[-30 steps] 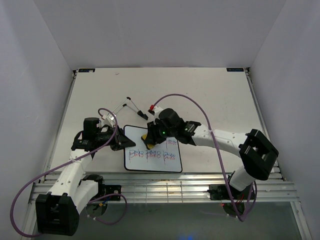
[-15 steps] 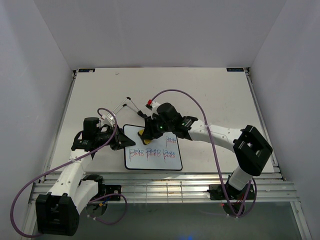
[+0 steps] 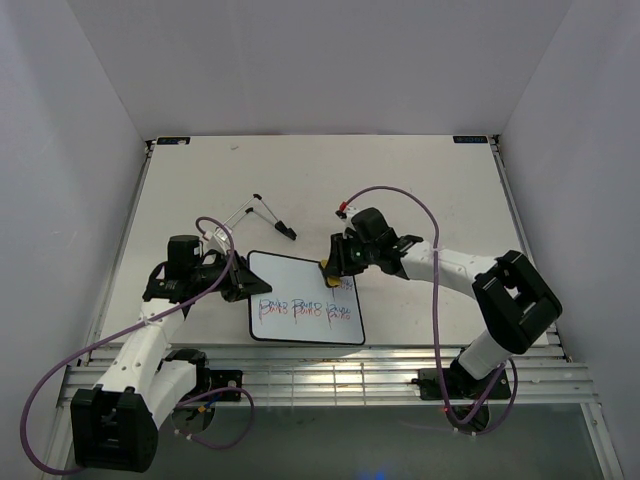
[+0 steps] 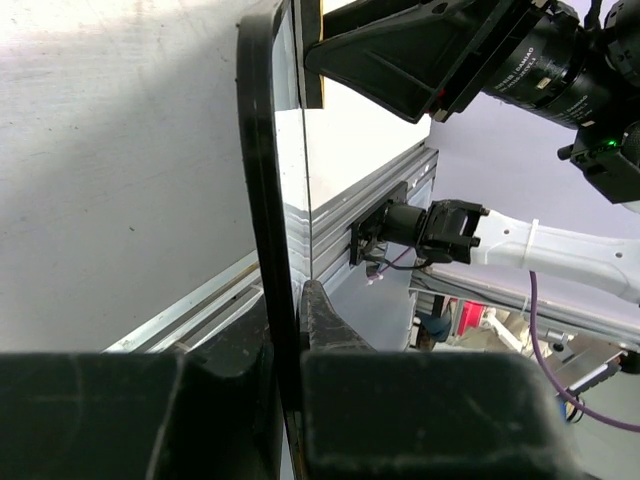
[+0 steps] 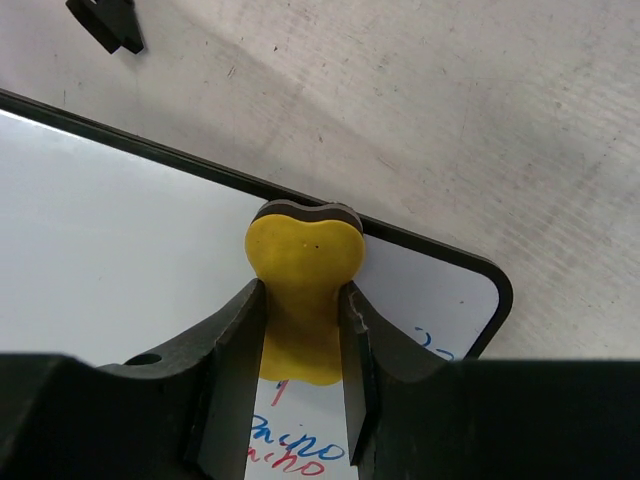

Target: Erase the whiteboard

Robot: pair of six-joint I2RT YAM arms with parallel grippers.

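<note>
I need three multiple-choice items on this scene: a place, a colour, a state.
1. Where on the whiteboard does the eraser sit? A near left corner; B far right corner; C centre.
2. What colour is the eraser? A green; B white; C yellow.
3. The left end effector is: A hanging open; B shut on the board's edge; C holding the eraser.
Answers: 1 B, it sits at that rounded corner; 2 C, plainly yellow in the right wrist view; 3 B, it pinches the frame.
</note>
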